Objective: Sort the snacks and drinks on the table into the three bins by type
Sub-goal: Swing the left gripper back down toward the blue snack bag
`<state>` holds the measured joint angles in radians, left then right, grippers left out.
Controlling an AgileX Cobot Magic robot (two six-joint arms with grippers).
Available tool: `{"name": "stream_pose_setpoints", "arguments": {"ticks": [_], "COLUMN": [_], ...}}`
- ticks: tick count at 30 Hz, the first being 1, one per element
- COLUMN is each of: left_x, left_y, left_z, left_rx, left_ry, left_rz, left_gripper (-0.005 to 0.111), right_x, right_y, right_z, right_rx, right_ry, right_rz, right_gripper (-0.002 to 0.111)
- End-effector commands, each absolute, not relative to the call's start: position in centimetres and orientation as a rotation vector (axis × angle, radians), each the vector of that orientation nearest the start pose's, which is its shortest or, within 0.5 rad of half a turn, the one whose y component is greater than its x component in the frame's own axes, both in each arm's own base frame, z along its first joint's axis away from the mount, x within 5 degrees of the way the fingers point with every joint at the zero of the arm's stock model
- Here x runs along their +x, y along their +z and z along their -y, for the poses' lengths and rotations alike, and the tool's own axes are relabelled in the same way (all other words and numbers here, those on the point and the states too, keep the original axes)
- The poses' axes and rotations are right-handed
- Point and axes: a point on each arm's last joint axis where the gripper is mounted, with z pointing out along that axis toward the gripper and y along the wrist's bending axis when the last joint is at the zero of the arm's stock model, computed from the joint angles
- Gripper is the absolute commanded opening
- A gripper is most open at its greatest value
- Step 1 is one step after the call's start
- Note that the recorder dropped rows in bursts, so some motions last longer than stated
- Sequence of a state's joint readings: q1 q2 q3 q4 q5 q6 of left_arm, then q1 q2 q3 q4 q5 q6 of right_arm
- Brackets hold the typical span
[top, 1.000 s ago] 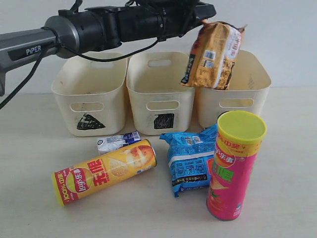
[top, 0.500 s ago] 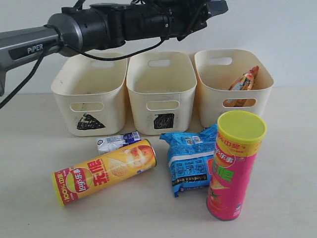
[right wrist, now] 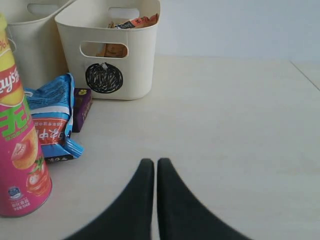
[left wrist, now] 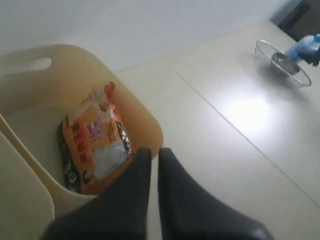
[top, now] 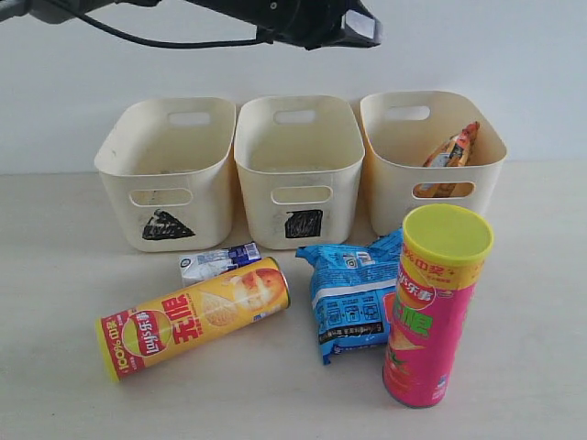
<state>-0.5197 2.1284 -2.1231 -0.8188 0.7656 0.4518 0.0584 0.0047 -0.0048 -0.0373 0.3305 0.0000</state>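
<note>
The orange bag [top: 449, 151] [left wrist: 95, 140] [right wrist: 132, 22] lies inside the circle bin [top: 394, 197] [right wrist: 135, 65]. High above the bins, my left gripper [top: 359, 23] [left wrist: 154, 150] is shut and holds nothing. On the table lie the yellow-red can [top: 193, 316] on its side, the white and blue carton [top: 218, 261] and the blue bag [top: 353, 293] [right wrist: 50, 117]. The pink can [top: 436, 307] [right wrist: 15, 150] stands upright. The purple carton [right wrist: 81, 107] lies beside the blue bag, hidden in the exterior view. My right gripper [right wrist: 153, 161] is shut, low over bare table.
The triangle bin [top: 119, 197] and the square bin [top: 266, 215] stand left of the circle bin. In the left wrist view a glass bowl [left wrist: 282, 57] with a blue thing sits on a farther table.
The orange bag left my left gripper and dropped into the circle bin. The left arm then rose and drew back, now mostly above the exterior view's top edge.
</note>
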Motion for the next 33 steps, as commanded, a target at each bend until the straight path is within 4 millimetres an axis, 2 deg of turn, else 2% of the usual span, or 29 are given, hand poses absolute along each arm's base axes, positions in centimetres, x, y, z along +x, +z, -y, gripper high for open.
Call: {"name": "stream_pose_setpoints", "arguments": {"ticks": [1,9,16,22,27,33], "left_x": [39.6,37.2,32.8,29.8,28.0,26.6], "left_y": [35.5,35.0,35.7,35.8,35.0,33.2], "left_z": [28.4,26.8,24.2,22.0,20.8,20.3], "left_rx": [0.742,0.775,0.854,0.807,0.804,0.838], "left_ry": [-0.983,-0.891,-0.826,-0.779,-0.773,-0.789], "left_rz": [-2.082,-2.135,-2.112,-2.087,-2.117,-2.199], "left_gripper": [0.004,0.004,0.004,0.004,0.004,0.004], "right_x": [5.4,5.4,5.4,5.4,5.4,5.4], "right_y": [18.4,18.4,18.4,18.4,18.4,18.4], "right_z": [-0.2,-0.2,-0.2,-0.2,-0.2,-0.2], "right_rx": [-0.068,-0.068,-0.068,-0.068,-0.068,-0.068], "right_ry": [0.002,0.002,0.002,0.002,0.002,0.002], "right_rz": [-1.804,-1.804,-1.804,-1.804,-1.804,-1.804], "right_gripper": [0.0,0.0,0.0,0.0,0.0,0.0]}}
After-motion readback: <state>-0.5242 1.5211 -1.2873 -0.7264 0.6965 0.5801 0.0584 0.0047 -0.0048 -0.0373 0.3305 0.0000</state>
